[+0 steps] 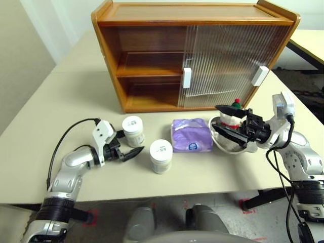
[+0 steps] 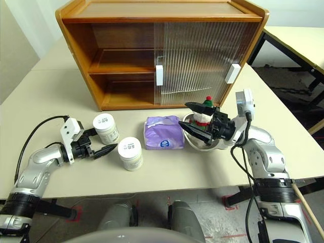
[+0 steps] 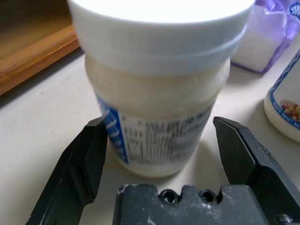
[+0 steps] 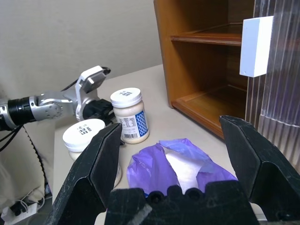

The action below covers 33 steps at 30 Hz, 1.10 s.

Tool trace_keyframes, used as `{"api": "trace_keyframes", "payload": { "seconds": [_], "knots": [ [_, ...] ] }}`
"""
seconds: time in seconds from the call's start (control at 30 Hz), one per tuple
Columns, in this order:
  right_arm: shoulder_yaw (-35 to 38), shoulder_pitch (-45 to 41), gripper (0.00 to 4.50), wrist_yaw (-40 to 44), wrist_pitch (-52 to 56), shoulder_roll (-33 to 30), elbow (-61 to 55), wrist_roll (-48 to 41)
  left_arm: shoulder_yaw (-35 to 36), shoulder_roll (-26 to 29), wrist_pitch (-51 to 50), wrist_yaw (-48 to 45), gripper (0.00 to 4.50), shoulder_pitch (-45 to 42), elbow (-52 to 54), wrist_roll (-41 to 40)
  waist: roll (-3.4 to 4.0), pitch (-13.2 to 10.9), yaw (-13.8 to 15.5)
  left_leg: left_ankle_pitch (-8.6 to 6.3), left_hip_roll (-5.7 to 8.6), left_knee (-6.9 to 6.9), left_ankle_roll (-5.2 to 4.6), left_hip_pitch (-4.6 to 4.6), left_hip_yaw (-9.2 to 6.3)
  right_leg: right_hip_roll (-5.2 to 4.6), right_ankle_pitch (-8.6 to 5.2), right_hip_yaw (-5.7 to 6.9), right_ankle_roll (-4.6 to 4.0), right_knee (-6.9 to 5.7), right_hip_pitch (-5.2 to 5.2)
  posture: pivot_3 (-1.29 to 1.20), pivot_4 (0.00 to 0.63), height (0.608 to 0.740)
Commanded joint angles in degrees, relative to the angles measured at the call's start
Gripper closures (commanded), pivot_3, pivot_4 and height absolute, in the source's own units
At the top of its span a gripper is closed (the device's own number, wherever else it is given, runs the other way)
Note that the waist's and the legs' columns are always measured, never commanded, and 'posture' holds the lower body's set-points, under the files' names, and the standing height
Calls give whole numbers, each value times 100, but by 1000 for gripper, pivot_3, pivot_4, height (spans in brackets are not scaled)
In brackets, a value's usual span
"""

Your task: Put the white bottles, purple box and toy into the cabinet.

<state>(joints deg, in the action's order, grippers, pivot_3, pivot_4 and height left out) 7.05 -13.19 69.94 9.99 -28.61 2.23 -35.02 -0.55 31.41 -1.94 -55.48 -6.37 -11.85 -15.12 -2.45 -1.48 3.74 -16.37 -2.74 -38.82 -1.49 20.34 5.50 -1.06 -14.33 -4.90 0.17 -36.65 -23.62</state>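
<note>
Two white bottles stand on the table in front of the cabinet. My left gripper is open, its fingers on either side of the left bottle near its base, with a gap on one side. The other bottle stands free just to the right. The purple box lies in the middle. The toy sits in a steel dish. My right gripper hangs open over the dish, pointing left at the purple box, holding nothing.
The cabinet's left half is open and both shelves there are bare. The two ribbed doors with white handles cover its right half. Another table stands at the far right. A black cable loops over the table by my left arm.
</note>
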Motion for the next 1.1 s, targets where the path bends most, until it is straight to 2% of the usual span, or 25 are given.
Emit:
{"api": "trace_keyframes", "payload": {
  "seconds": [0.03, 0.1, 0.13, 0.37, 0.5, 0.8, 1.1],
  "knots": [
    [-51, -67, 0, 48, 26, -77, -46, 38, -65, -46, -69, -40, 589, -12, -69, 12, -1, 1, 0, 0, -1, 0, 0, 0, -1, 0, 0, 1, 0, 0, 0, 148, 0, 740],
    [-45, -77, 0, 54, 34, -93, -44, 31, -32, -58, -39, 16, 1274, -6, -63, 18, -1, 1, 6, 0, 1, 0, 0, 0, 0, -2, -1, -1, 0, 0, 0, 148, 0, 740],
    [-53, -77, 0, 61, 39, -97, -45, 30, 19, -84, -44, 60, 1443, -18, -53, -22, -1, 1, 9, 0, 1, 0, 0, 1, 0, -2, -1, -1, 0, 1, 0, 150, 0, 740],
    [-103, -140, 0, 59, 67, -71, -39, 37, 204, -342, -276, 427, 1442, -381, 52, -200, -4, -1, 49, -1, 1, -1, 0, 2, -3, -2, -1, 0, 1, -2, -1, 158, 0, 740],
    [-123, -203, 0, 59, 73, -65, -7, 37, 77, -543, -468, 547, 1442, -739, 59, -125, -7, -2, 48, 0, 2, -7, 0, 5, -4, 2, 1, 1, 5, -4, 0, 158, 0, 740],
    [-100, -51, 0, -158, 163, 58, -291, -48, -145, -1022, -374, 1391, 1442, -1812, -898, 528, -10, -3, 32, 0, 6, -6, -2, 11, -10, 14, 7, -10, -3, -5, -1, 142, 0, 740],
    [-100, 169, 0, -558, 28, 381, -599, 3, -40, -1516, -16, 2294, 1442, -2820, -2361, 918, -21, -8, 42, -1, 13, -8, -3, 16, -11, 12, 9, -11, 1, -2, -1, 113, 0, 740]
  ]
}}
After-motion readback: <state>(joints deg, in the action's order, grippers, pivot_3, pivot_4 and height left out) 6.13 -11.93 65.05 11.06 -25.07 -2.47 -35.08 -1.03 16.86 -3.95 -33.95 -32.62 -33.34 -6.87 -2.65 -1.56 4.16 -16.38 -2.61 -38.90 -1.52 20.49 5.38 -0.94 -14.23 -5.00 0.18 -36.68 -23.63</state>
